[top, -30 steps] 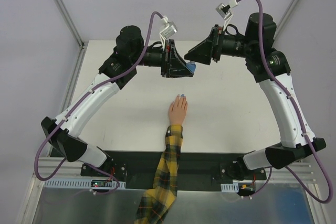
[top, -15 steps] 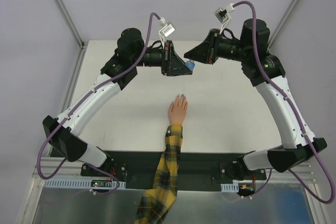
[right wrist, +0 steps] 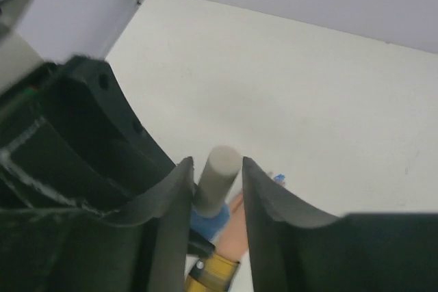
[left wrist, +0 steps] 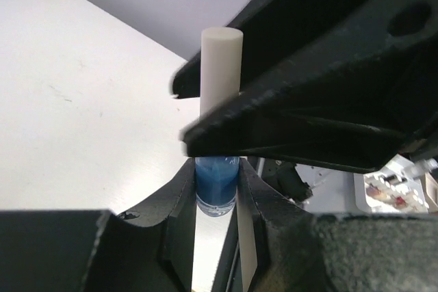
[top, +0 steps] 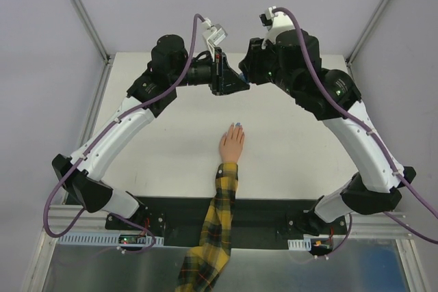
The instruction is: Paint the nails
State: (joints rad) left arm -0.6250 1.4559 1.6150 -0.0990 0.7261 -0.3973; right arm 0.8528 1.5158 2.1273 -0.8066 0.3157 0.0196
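At the bottom centre of the top view, the plaid sleeve [top: 213, 230] runs up to the small peach hand [top: 231, 147], which lies flat on the white table [top: 301, 141] with its fingers pointing toward the top of the frame. The nails [top: 237, 126] sit at those fingertips. At least one looks light blue; the others are too small to judge. Neither arm is near them.

Further up, at upper centre, the two arms meet tip to tip well above the hand. In the left wrist view, the left gripper [left wrist: 216, 186] is clamped tight on the blue bottle [left wrist: 215, 177], with the white cap [left wrist: 220, 66] standing clear above its fingers. In the right wrist view, the right gripper [right wrist: 217, 169] has its fingers drawn in narrow on either side of that cap but stands open around it, not pressing on it.

The step in hand looks like opening the bottle, though at least one nail already looks painted. The next move calls for the right arm to twist or draw the cap off along the bottle's axis while the left holds the bottle steady and upright. The cap, probably carrying a brush, then has to travel down the frame to the fingertips.
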